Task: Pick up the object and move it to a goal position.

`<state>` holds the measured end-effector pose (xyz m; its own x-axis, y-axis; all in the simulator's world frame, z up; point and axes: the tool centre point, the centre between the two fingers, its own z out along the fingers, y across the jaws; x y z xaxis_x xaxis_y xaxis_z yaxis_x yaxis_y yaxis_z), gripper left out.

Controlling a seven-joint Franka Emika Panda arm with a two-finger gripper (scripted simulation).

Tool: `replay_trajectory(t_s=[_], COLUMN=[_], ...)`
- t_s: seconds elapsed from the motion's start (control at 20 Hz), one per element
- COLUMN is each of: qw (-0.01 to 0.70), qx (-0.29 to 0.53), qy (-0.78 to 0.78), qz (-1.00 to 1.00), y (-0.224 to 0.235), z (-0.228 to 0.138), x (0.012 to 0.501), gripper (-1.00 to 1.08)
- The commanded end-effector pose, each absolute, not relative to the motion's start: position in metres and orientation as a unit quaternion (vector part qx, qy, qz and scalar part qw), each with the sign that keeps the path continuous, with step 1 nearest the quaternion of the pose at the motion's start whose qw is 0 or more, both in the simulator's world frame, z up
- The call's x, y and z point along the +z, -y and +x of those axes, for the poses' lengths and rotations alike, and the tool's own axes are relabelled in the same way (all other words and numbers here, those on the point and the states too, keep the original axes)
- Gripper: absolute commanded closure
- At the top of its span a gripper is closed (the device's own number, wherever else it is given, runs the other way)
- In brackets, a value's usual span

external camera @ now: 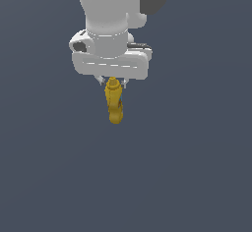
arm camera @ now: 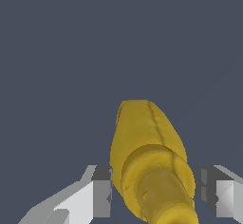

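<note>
I see my gripper (external camera: 112, 82) clenched on the mustard-yellow bottle (external camera: 114, 103), which hangs below the white hand against a plain grey-blue backdrop, touching nothing else. From the wrist view the bottle (arm camera: 149, 161) sits between the two fingers (arm camera: 101, 192), one close against its side, the other just beside it. I cannot tell from either view what surface lies beneath it.

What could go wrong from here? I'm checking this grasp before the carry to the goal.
The gripper holds the yellow bottle only by its top end, with most of it hanging below, so it could swing or slip. In the wrist view the bottle sits nearer one finger, hinting at uneven contact.
</note>
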<state>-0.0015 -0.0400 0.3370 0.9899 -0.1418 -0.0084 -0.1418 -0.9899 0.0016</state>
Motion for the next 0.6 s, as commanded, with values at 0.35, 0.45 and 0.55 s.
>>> replay_trajectory(t_s=[0.35, 0.45, 0.55], qw=[0.001, 0.001, 0.000], qx=[0.000, 0.000, 0.000], qy=[0.071, 0.071, 0.071], qz=[0.997, 0.997, 0.997], y=[0.018, 0.015, 0.012], z=[-0.024, -0.028, -0.031], x=[0.446, 0.462, 0.477], gripper=[1.08, 1.08, 1.08])
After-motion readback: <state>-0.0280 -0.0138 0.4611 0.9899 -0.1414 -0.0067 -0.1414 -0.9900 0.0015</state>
